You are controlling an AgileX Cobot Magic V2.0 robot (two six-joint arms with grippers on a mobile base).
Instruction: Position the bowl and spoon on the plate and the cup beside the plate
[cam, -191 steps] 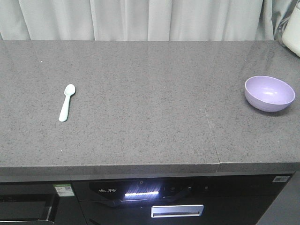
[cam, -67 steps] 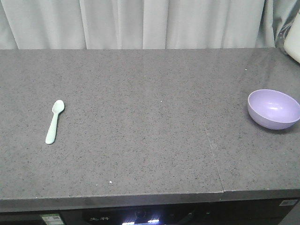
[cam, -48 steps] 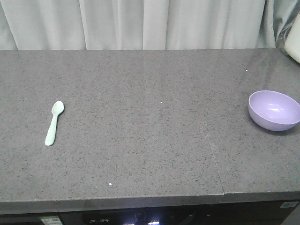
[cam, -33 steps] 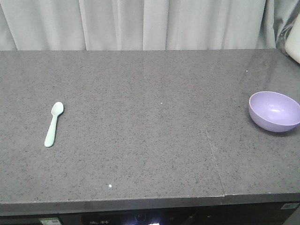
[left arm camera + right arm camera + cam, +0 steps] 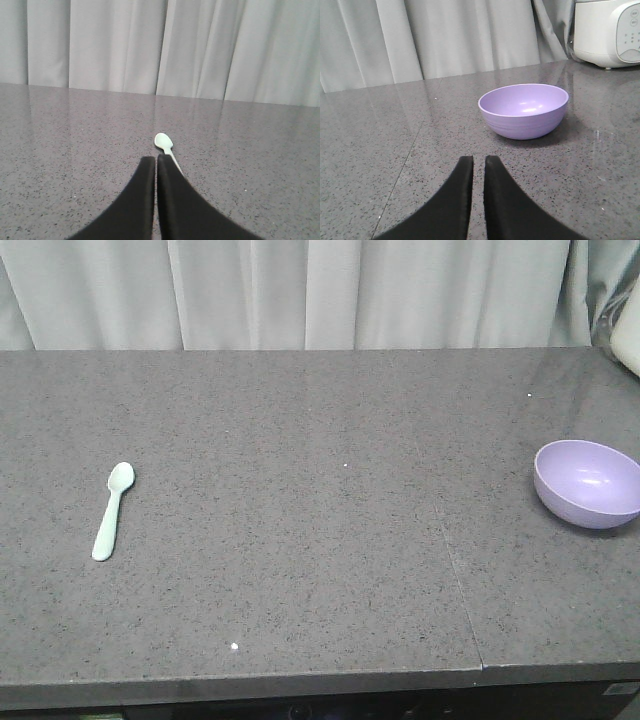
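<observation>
Counter: a grey speckled stone counter [image 5: 300, 420] carries everything, with a pale pleated curtain [image 5: 300, 290] behind its back edge.
Spoon: the small mint-green plastic spoon [image 5: 113, 511] lies flat near the counter's left edge, its head toward the back edge.
Bowl: the round lavender plastic bowl [image 5: 588, 483] stands upright at the right edge, well apart from the spoon.
Left gripper: the left gripper [image 5: 156, 159] has its black fingers pressed together and holds nothing. The spoon [image 5: 163, 141] lies just beyond the tips, its handle running behind the right finger.
Right gripper: the right gripper [image 5: 479, 160] shows only a narrow slit between its fingers, with nothing in it. The bowl [image 5: 523, 110] sits ahead and slightly to the right, not touching.
Appliance: a white appliance [image 5: 607, 30] stands behind the bowl at the back right corner.
</observation>
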